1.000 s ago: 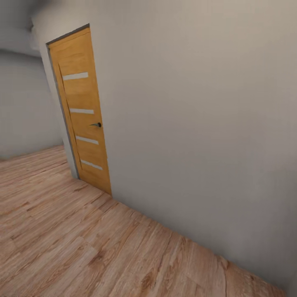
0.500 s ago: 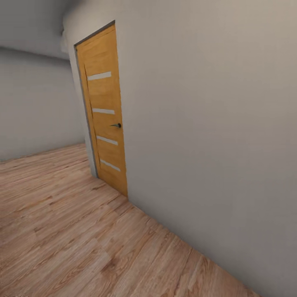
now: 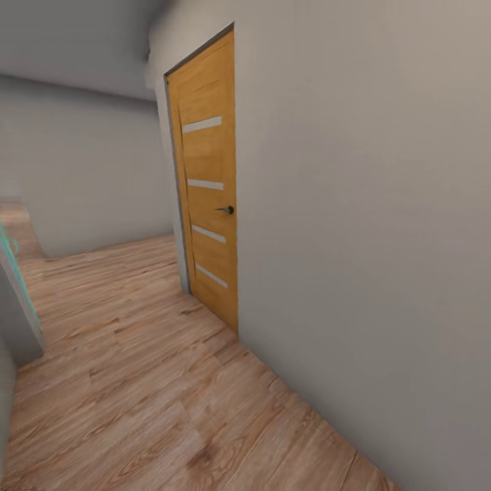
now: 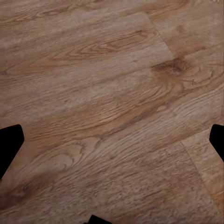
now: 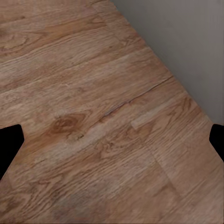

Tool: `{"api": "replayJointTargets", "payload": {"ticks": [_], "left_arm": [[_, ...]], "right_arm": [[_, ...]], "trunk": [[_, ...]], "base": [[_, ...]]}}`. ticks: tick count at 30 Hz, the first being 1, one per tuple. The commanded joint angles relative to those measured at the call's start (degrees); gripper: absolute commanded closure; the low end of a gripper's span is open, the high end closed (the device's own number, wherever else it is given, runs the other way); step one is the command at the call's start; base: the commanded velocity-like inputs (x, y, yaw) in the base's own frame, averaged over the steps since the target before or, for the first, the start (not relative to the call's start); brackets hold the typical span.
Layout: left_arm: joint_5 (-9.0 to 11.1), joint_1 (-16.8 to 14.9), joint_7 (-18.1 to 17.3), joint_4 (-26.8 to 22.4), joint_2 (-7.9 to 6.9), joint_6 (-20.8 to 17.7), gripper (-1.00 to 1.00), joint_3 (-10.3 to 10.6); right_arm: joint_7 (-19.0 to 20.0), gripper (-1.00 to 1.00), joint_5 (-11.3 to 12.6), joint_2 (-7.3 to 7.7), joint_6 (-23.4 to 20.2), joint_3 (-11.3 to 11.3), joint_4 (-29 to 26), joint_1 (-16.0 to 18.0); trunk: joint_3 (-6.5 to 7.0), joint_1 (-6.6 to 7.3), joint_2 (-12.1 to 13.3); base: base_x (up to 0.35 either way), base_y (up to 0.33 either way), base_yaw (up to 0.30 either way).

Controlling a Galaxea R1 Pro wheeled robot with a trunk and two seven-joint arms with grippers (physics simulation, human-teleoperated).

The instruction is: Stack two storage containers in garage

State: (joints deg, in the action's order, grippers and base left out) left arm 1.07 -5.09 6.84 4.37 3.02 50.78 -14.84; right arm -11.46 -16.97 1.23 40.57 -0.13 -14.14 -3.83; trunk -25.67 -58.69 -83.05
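Observation:
The storage containers and the garage are out of view. In the left wrist view, my left gripper (image 4: 113, 142) hangs open over light wood plank flooring (image 4: 112, 93), its black fingertips (image 4: 9, 142) far apart at the picture's two sides, nothing between them. My right gripper (image 5: 112, 142) is open too, empty, above the same planks where they meet the foot of a grey wall (image 5: 186, 42).
I am in a corridor with a wood plank floor (image 3: 136, 382). A long grey wall (image 3: 368, 225) runs close along the right, holding a shut honey-coloured door (image 3: 208, 198) with pale strips and a dark handle (image 3: 227, 210). A wall corner with a teal edge (image 3: 17, 300) juts in at left.
The camera has turned left, so the door has slid rightward in the picture. More of the corridor's far end and the teal-edged corner have come into view.

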Motion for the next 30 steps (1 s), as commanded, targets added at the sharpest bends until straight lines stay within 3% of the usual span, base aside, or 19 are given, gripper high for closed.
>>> {"api": "replayJointTargets", "payload": {"ticks": [1, 30], "left_arm": [[0.12, -0.1, 0.28, 0.2, -0.07, 0.28, -1.0, 0.23], [-0.1, -0.1, 0.37, 0.2, 0.05, 0.28, -1.0, 0.16]], "right_arm": [[-0.5, -1.0, -0.61, 0.0, -0.05, -0.02, -0.1, -0.03], [-0.17, -1.0, -0.61, 0.01, -0.05, 0.04, -0.06, -0.03]], "trunk": [[-0.05, -0.04, -0.03], [-0.05, -0.04, -0.03]], "base": [[0.327, 0.0, 0.3], [0.327, 0.0, 0.3]]}}
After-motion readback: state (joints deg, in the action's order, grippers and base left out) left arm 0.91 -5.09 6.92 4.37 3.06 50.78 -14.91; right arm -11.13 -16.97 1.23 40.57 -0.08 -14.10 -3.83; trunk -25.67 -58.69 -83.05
